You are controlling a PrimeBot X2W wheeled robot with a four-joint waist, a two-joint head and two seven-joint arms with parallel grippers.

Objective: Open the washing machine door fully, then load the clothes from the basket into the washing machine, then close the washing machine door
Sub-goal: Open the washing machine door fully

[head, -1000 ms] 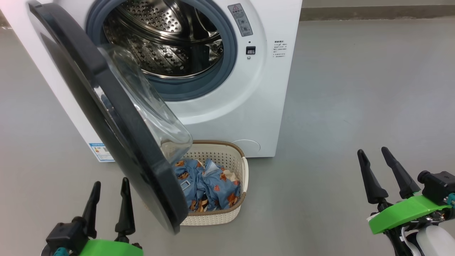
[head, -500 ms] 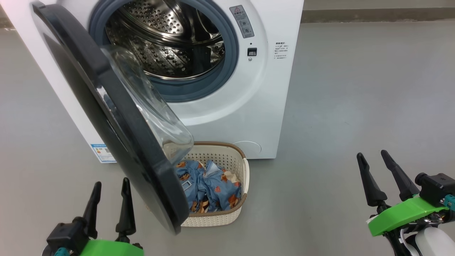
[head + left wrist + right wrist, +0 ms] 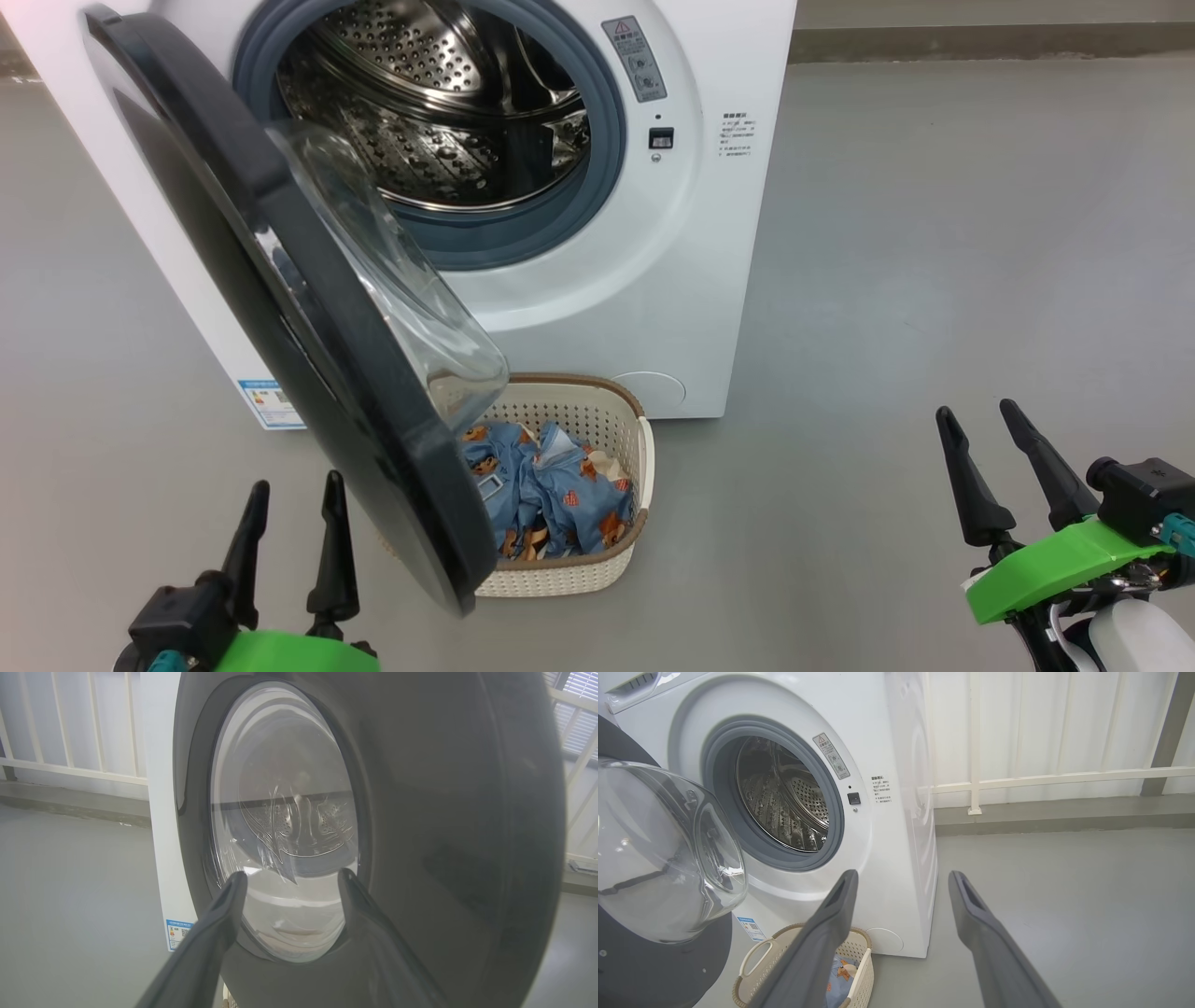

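Door (image 3: 280, 308) hangs half-open over the basket (image 3: 560, 583); reaching for clothes (image 3: 551, 495) could snag it. Left gripper (image 3: 295, 481) and right gripper (image 3: 976, 408) gape wide, empty.

1. The washing machine door (image 3: 317, 373), swung out, overhangs the left half of the basket (image 3: 579, 415).
2. The drum mouth (image 3: 439, 112) lies open to approach from the right.
3. The floor (image 3: 934, 233) right of the basket gives free passage to its uncovered half.
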